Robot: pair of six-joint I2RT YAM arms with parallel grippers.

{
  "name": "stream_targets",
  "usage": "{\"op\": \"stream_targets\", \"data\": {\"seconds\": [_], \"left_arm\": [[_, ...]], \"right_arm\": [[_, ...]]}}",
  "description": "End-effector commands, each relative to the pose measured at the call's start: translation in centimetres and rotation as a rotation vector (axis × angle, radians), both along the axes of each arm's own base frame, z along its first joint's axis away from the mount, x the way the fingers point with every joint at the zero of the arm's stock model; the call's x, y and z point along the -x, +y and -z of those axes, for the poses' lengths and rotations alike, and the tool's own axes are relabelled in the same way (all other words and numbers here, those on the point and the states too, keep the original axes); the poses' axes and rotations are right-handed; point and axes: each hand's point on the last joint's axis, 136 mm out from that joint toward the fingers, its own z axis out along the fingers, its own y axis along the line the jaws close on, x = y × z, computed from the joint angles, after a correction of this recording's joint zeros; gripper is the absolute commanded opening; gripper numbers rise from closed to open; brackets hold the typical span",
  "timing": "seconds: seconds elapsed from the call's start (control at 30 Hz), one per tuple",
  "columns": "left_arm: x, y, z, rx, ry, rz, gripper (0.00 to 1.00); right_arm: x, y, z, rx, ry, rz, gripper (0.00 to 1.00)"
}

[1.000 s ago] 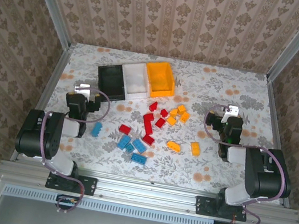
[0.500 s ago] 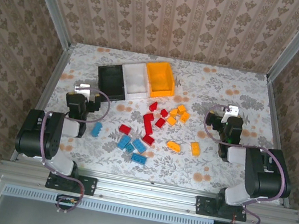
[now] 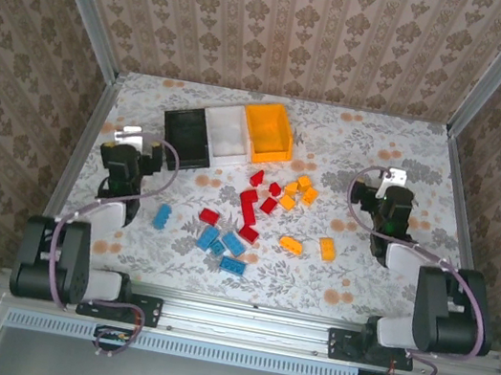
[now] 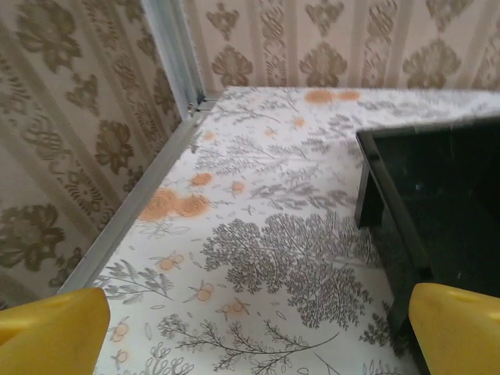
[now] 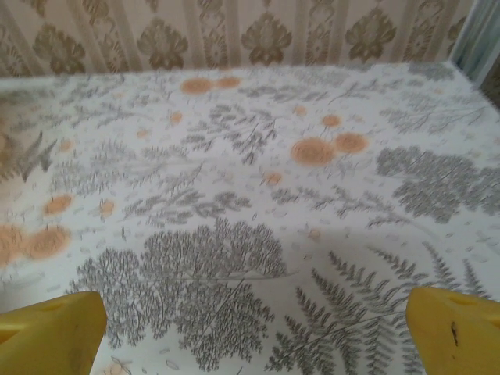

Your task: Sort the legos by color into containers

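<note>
Table (image 3: pixel 384 143): by my reading, sorting had not begun and all of it remained.

Containers: black bin (image 3: pixel 187 138), white bin (image 3: pixel 228 135) and orange bin (image 3: pixel 270 133) stood joined in a row toward the far side. They looked empty, though the black interior was too dark to be sure.

Left hand (image 4: pixel 254 328) and right hand (image 5: pixel 254 332): fingers spread wide, holding nothing, well apart from the bricks.

Legos lay loose mid-table: red bricks (image 3: pixel 249 205), blue bricks (image 3: pixel 221 243), orange bricks (image 3: pixel 298 192). The reds overlapped, so the count was unclear.

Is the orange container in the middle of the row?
No, the white container sits between the black container and the orange container.
</note>
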Motion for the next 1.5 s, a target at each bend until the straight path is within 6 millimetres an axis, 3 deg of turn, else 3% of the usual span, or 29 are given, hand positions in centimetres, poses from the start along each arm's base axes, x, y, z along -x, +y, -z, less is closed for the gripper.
{"op": "stream_targets", "data": {"seconds": [0.0, 0.1, 0.23, 0.33, 0.5, 0.67, 0.8, 1.03, 1.3, 1.47], "left_arm": [[1.2, 0.9, -1.9, 0.106, 0.030, -0.102, 1.00], [2.0, 0.5, -3.6, 0.217, 0.045, -0.118, 1.00], [3.2, -1.2, -5.2, 0.331, 0.108, -0.066, 1.00], [4.2, -3.1, -6.0, 0.368, 0.176, 0.006, 1.00], [6.4, -7.3, -5.7, 0.413, 0.279, 0.183, 1.00], [8.9, -11.9, -3.8, 0.436, 0.414, 0.345, 1.00], [10.6, -13.8, -2.3, 0.432, 0.508, 0.401, 1.00], [11.6, -14.4, -1.7, 0.472, 0.527, 0.425, 1.00], [11.9, -14.3, -1.5, 0.486, 0.528, 0.424, 1.00], [12.0, -14.3, -1.1, 0.491, 0.536, 0.421, 1.00]], "right_arm": [[0.6, -1.1, -2.4, -0.078, 0.026, 0.095, 1.00], [0.8, -0.8, -4.1, -0.181, 0.091, 0.123, 1.00], [1.2, 1.6, -5.6, -0.302, 0.160, 0.036, 1.00], [2.3, 4.0, -5.4, -0.412, 0.250, -0.046, 1.00], [5.7, 8.8, -2.2, -0.424, 0.542, -0.139, 1.00], [10.4, 10.7, 2.5, -0.254, 0.833, -0.129, 0.99], [13.0, 11.3, 5.4, -0.197, 0.928, -0.115, 0.93], [14.9, 11.2, 9.1, -0.130, 1.049, -0.089, 0.80], [14.9, 11.2, 11.0, -0.112, 1.090, -0.080, 0.67], [15.0, 11.1, 11.9, -0.103, 1.115, -0.076, 0.64]]}}
